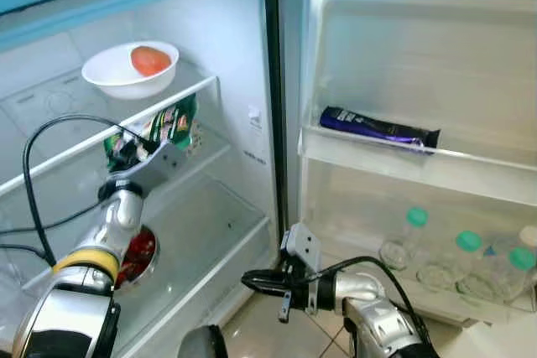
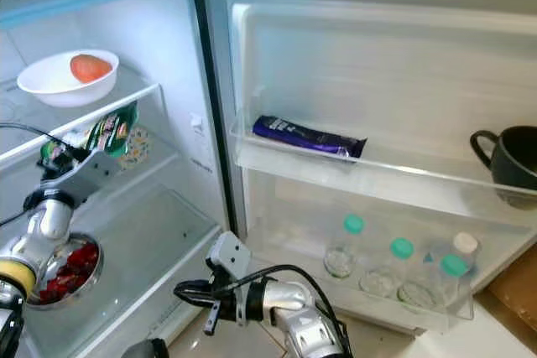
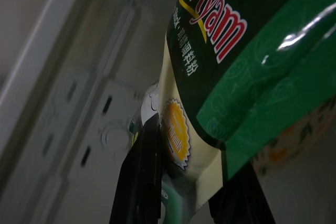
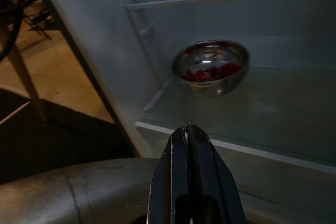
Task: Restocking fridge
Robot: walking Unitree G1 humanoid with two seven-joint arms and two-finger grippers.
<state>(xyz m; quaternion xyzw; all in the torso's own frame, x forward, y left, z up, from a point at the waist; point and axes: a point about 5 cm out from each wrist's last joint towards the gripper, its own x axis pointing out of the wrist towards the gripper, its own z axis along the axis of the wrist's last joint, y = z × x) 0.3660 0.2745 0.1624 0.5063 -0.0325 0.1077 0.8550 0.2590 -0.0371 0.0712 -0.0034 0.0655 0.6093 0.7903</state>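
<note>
A humanoid robot restocks an open fridge, its left end effector [image 1: 138, 150] reaching into the main compartment with a green seasoning packet [image 1: 172, 123] pinched between its two black fingers [image 3: 139, 182]. The packet (its label reads "Ayam" in the left wrist view) hangs just under the front edge of the upper glass shelf [image 1: 197, 85], above the middle shelf [image 1: 214, 144], and does not appear to rest on anything yet.

On the upper shelf, near its front edge, sits a white bowl [image 1: 126, 77] holding a reddish-orange fruit [image 1: 151, 60]. Lower down, a steel bowl of chopped red food [image 2: 71, 270] stands toward the left of the bottom glass shelf [image 1: 226, 224], partly behind the robot's forearm.

The right end effector [image 1: 256, 280], fingers pressed together and holding nothing, hovers low in front of the fridge, near the front edge of the bottom shelf.

To the right, the open door carries a dark purple wrapped bar [image 1: 377, 129] on its middle rack, a dark mug [image 2: 508, 161] at that rack's far right end, and several clear bottles with green caps [image 2: 403, 270] in the bottom rack.

To finish the placement well, the packet should probably go deeper over the middle shelf and settle flat before the fingers release, keeping clear of the shelf edge above and the cable trailing behind the wrist.
</note>
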